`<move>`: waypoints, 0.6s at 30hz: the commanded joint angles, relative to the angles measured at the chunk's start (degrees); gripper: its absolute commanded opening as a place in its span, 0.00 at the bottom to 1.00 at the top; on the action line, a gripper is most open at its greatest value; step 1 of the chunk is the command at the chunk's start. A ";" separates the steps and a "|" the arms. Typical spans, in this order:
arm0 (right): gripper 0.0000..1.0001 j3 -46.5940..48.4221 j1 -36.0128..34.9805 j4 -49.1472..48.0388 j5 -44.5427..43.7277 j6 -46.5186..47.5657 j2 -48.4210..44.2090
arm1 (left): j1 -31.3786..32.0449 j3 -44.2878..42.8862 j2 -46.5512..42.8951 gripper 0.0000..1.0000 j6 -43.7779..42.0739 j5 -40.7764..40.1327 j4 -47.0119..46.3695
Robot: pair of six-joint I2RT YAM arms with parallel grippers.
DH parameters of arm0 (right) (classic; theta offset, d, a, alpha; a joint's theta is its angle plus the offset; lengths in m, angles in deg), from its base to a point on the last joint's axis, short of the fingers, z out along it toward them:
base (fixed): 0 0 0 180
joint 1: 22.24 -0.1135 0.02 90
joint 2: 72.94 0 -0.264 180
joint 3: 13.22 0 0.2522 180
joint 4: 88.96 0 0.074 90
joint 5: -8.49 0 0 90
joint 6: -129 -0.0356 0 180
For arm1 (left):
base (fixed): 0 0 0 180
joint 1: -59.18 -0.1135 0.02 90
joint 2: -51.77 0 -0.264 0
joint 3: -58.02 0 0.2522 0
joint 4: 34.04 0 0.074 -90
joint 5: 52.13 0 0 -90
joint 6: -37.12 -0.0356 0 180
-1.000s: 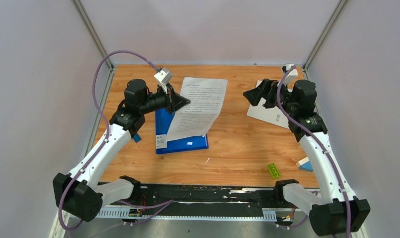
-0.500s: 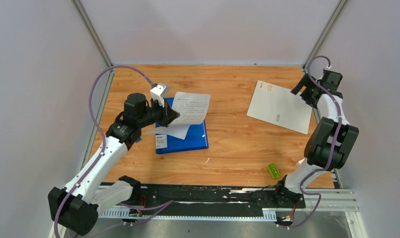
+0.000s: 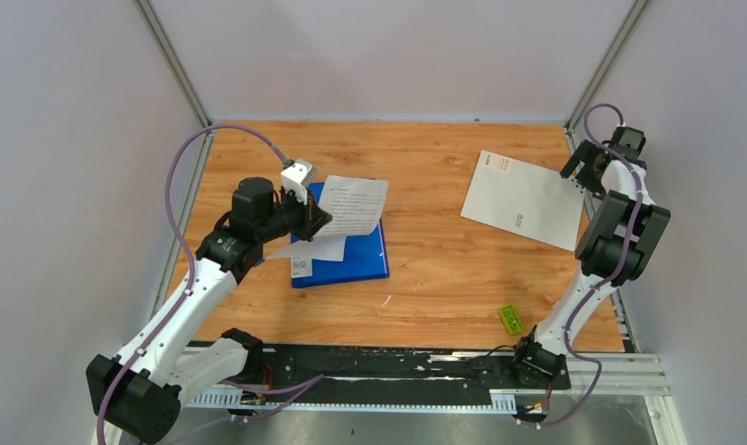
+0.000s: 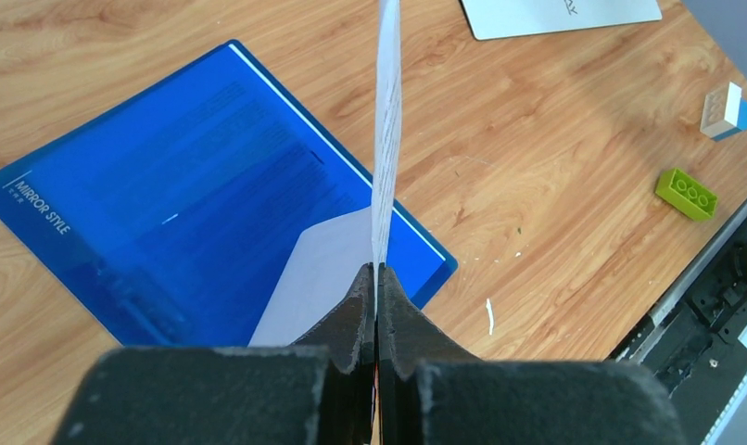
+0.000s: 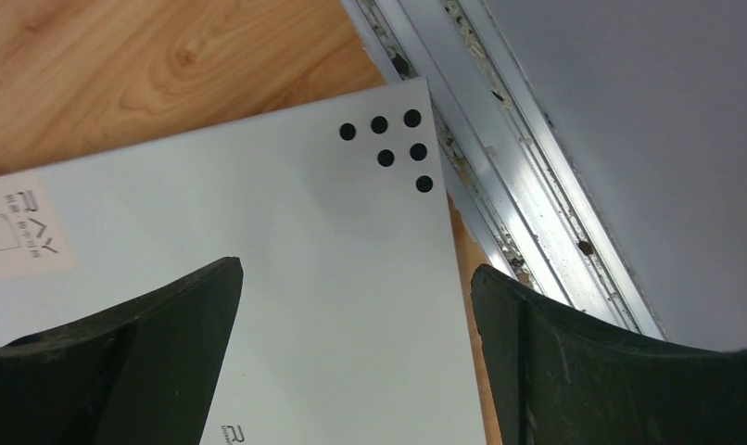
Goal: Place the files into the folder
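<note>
My left gripper is shut on the edge of a white printed sheet, one of the files. In the left wrist view that sheet rises edge-on from the jaws. Under it the blue folder lies flat on the wooden table. A pale paper flap rests on the folder below the jaws; I cannot tell whether it is the same sheet. My right gripper hangs open and empty over the right edge of the pale grey cover.
A green brick lies near the front right of the table. A white and blue block sits beyond it. A metal rail and the grey wall run along the table's right edge, close to my right fingers.
The right arm swung off the grey cover to the far right corner, its jaws opening wider. The left gripper pulled the sheet back and lower over the folder, and the sheet bent.
</note>
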 commanded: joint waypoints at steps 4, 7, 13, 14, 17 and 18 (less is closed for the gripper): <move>0.96 1.56 1.11 1.22 -1.44 2.57 3.84 | 0.73 -1.45 0.44 0.00 -2.17 -1.44 1.66; 0.96 1.52 1.14 1.36 -0.38 2.49 4.86 | 0.81 -1.66 0.82 0.00 -2.18 -1.54 1.98; 0.93 0.77 1.14 1.74 4.62 2.35 5.41 | 0.81 -2.12 0.35 0.00 -2.97 -3.23 3.28; 0.92 -0.06 1.14 1.25 5.93 1.99 4.91 | 0.81 -2.12 0.26 0.00 -3.06 -3.44 3.31; 0.87 -2.19 0.86 1.12 11.31 1.24 3.46 | 0.81 -2.12 0.06 0.00 -3.03 -3.65 3.24; 0.86 -3.12 0.57 1.01 12.80 1.03 2.76 | 0.81 -2.04 0.05 0.00 -3.06 -3.70 3.18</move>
